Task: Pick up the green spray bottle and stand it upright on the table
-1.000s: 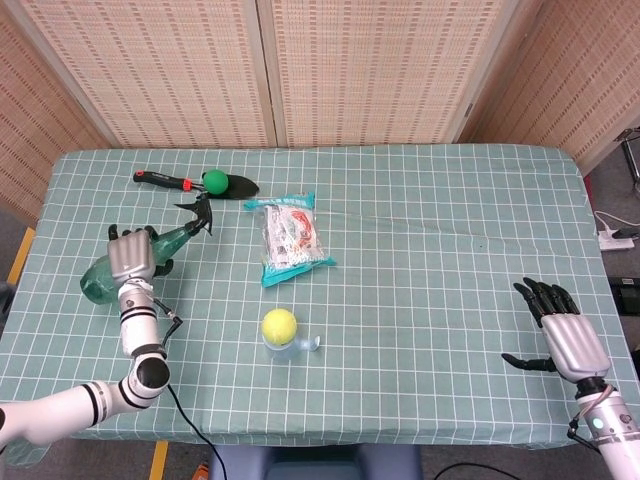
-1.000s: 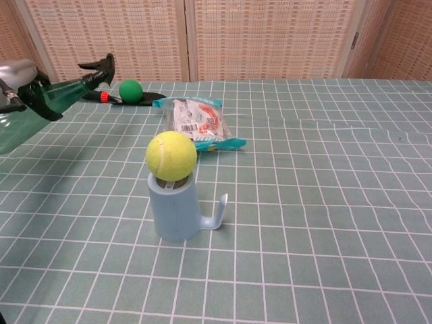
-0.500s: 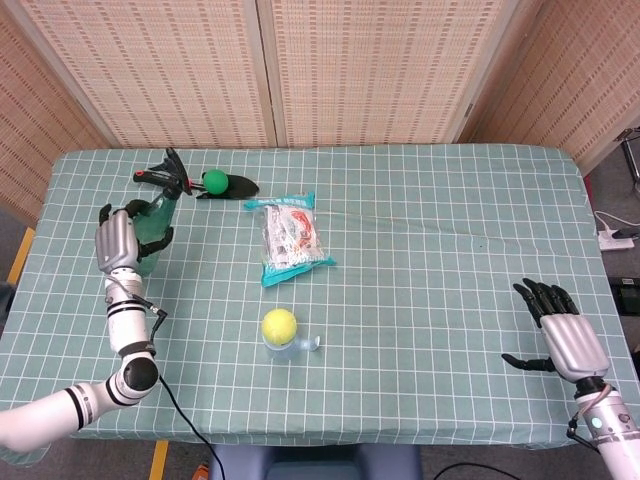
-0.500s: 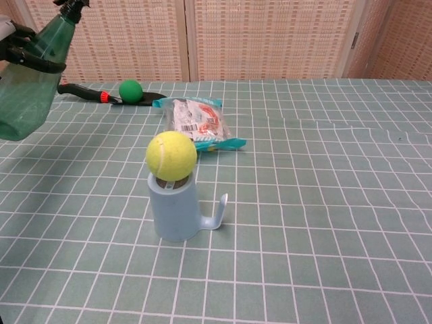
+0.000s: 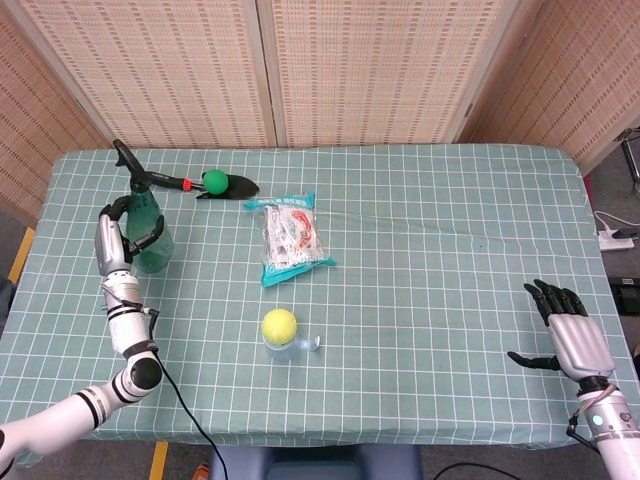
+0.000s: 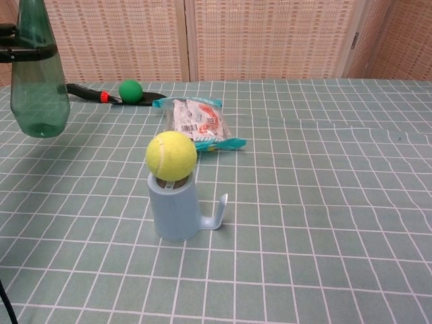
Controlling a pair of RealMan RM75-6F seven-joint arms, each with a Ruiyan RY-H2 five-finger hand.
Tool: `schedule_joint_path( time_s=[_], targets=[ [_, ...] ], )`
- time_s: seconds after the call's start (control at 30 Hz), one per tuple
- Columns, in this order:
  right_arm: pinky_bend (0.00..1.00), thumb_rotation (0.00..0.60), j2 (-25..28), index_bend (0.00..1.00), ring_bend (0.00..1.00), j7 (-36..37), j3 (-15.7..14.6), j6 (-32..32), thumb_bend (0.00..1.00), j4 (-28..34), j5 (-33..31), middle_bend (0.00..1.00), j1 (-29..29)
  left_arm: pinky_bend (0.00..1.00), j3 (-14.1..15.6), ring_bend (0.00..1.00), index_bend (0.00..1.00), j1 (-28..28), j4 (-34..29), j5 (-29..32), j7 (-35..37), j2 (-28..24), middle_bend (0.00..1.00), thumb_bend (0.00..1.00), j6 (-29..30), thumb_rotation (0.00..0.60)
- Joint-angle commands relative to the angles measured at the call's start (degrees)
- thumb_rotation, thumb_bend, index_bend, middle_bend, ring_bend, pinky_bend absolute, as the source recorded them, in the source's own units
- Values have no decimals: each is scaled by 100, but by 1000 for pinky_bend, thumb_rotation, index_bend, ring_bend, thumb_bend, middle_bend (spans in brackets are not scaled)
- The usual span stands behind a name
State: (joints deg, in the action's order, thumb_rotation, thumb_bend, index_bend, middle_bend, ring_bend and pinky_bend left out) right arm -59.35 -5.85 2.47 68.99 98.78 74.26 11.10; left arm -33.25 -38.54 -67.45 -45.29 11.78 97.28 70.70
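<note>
My left hand [image 5: 112, 236] grips the green spray bottle [image 5: 148, 232] at the table's left side, its dark fingers wrapped round the body. The bottle stands nearly upright with its black trigger head [image 5: 127, 160] on top. In the chest view the green spray bottle [image 6: 37, 88] hangs a little above the cloth, its base off the table, and only dark fingers [image 6: 15, 52] of that hand show at the frame's left edge. My right hand [image 5: 572, 338] hovers open over the table's near right corner, holding nothing.
A black trowel with a red collar [image 5: 190, 184] and a green ball [image 5: 214, 181] lie behind the bottle. A snack packet [image 5: 291, 237] lies mid-table. A yellow tennis ball [image 6: 171, 155] sits on a light blue cup [image 6: 177, 208] near the front. The checked green cloth [image 5: 430, 250] covers the table.
My left hand has swung the bottle from lying tilted to nearly upright, and moved it toward the table's far left. The right hand has barely shifted.
</note>
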Motion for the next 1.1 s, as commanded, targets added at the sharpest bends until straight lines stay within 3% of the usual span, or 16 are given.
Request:
schedule_joint_path(
  time_s=[0.03, 0.1, 0.27, 0.57, 1.1],
  targets=[
    [0, 600, 19, 0, 0, -79, 12, -3, 0, 43, -90, 0, -12, 0, 94, 201, 650, 113, 742, -602, 899, 340, 495, 350, 1, 600],
    [0, 600, 19, 0, 0, -93, 16, 0, 0, 55, -107, 0, -14, 0, 104, 195, 648, 111, 840, -663, 1016, 376, 489, 350, -3, 600],
    [0, 600, -36, 0, 0, -277, 53, 81, 0, 96, -220, 0, -27, 0, 16, 179, 630, 44, 1683, -965, 2177, 709, 464, 358, -127, 600],
    [0, 600, -134, 0, 0, -762, 120, 133, 0, 194, -564, 0, 1, 0, 76, 169, 615, -169, 3051, -1206, 3291, 1264, 448, 356, -607, 600],
    [0, 600, -166, 0, 0, -1023, 156, 146, 0, 276, -818, 0, 31, 0, 118, 115, 533, -258, 3798, -1336, 3882, 1651, 355, 294, -920, 600]
  ],
)
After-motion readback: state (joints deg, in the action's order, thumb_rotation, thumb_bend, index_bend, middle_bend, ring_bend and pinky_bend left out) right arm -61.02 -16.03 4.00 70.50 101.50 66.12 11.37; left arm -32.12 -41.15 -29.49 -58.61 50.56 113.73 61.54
